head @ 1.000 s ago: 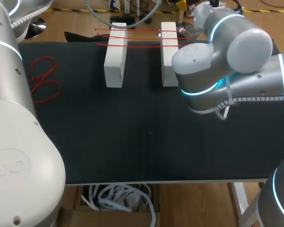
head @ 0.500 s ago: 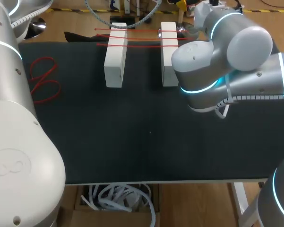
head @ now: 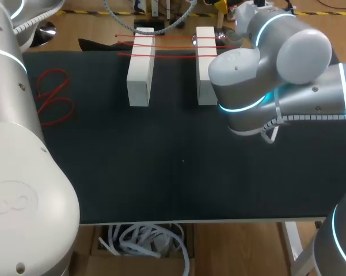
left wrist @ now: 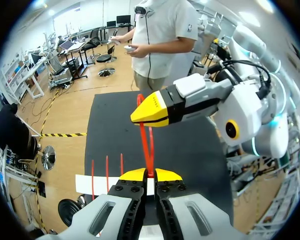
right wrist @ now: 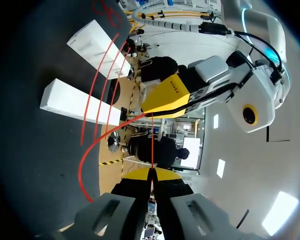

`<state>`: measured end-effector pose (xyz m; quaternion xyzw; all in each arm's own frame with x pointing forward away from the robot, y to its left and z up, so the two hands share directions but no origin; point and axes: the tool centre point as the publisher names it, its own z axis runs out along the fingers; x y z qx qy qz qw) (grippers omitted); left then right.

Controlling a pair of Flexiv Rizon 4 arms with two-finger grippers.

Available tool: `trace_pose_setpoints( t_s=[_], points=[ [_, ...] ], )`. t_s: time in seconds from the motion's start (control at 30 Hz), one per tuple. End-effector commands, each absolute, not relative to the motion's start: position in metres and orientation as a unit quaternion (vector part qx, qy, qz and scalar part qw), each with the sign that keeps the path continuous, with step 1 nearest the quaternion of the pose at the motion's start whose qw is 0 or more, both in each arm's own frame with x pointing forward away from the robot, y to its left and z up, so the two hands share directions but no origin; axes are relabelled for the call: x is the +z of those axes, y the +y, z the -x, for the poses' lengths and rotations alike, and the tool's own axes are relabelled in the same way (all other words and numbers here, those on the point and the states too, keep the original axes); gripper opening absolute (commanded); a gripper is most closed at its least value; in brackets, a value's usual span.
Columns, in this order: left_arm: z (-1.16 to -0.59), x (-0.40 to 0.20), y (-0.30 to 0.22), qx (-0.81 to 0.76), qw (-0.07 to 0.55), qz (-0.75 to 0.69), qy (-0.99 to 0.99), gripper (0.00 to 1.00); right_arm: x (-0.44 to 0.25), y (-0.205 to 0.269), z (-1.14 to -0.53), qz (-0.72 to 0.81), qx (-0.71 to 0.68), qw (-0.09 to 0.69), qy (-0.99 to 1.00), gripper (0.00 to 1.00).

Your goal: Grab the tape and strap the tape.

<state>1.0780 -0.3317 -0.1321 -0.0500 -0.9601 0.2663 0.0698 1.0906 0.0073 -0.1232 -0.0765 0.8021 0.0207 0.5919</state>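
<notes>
Surface (head: 178, 172): a dark, matte top that fills most of the head view, with a pale front edge.
Left white block (head: 140, 69): a long block lying flat near the far edge, its long side running from far to near.
Right white block (head: 205, 63): the same shape, parallel to the left one and well apart from it, with bare surface between them.
Loose red tape (head: 53, 98): thin loops lying flat near the left side, well apart from both blocks.

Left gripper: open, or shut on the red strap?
Shut on it. The left gripper has its yellow tips pressed together on the red strap, which runs on to the right gripper.
</notes>
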Motion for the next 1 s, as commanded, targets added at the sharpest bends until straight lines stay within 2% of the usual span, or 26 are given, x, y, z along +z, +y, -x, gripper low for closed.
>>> trace_pose_setpoints(
  t_s=[0.03, 1.0],
  points=[
    [-1.0784, -0.1312, -0.3319, 0.264, 0.071, 0.050, -0.961, 0.00, -0.1197, 0.0075, -1.0902, 0.079, 0.021, 0.587, 0.806, 0.00],
    [-1.0784, -0.1312, -0.3319, 0.264, 0.071, 0.050, -0.961, 0.00, -0.1197, 0.0160, -1.0886, 0.087, 0.029, 0.586, 0.805, 0.00]
  ],
)
